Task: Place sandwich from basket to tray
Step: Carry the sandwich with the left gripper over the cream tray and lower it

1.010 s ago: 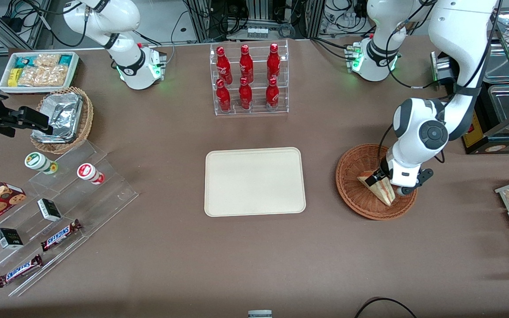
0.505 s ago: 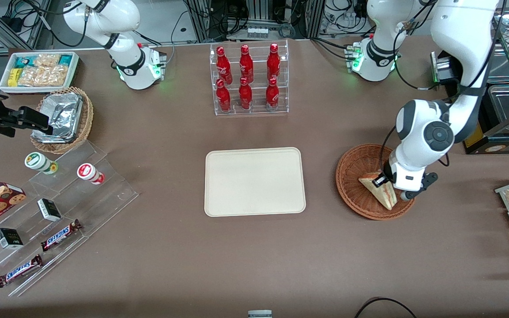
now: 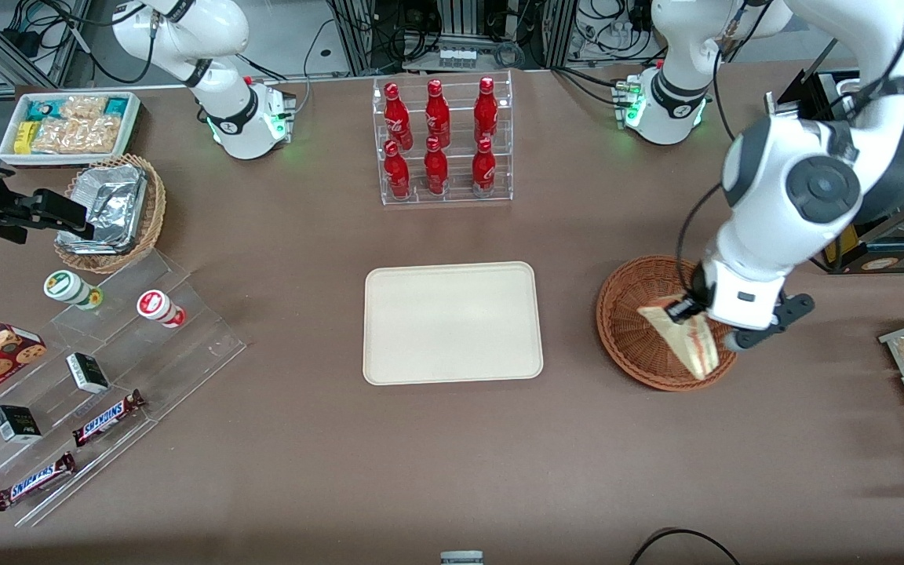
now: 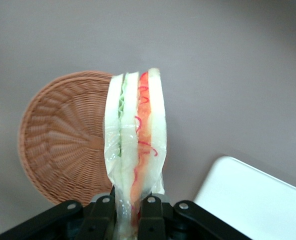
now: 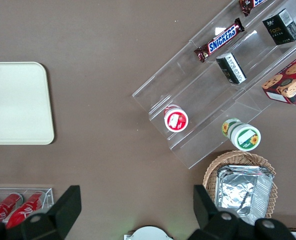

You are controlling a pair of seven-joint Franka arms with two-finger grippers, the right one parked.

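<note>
The pincer (image 3: 687, 308) hangs above the basket (image 3: 631, 329), at the part of it nearer the working arm's end of the table, and it is clamped on the sandwich (image 3: 686, 339). In the left wrist view the two black fingers (image 4: 104, 212) press against the flat bread faces at the wide end of the sandwich (image 4: 136, 150), so the pincer (image 4: 128, 212) stands at a narrow gap, filled by the wedge.

The sandwich is lifted clear of the wicker. Its long axis runs straight out from the fingers, the narrow tip pointing away from the pincer. In the front view the wedge slants, with the held end farther from the camera and the tip nearer to it, over the basket's rim. The cut edge faces the wrist camera: green filling in one seam, red-orange in the other, under a clear wrap.

The basket (image 4: 63, 137) lies under the sandwich, round, reddish-brown, holding nothing else that shows. The tray (image 3: 452, 323) lies flat on the brown table (image 3: 452, 455), well apart from the basket toward the parked arm's end; one rounded corner of it (image 4: 252, 200) shows in the wrist view.
</note>
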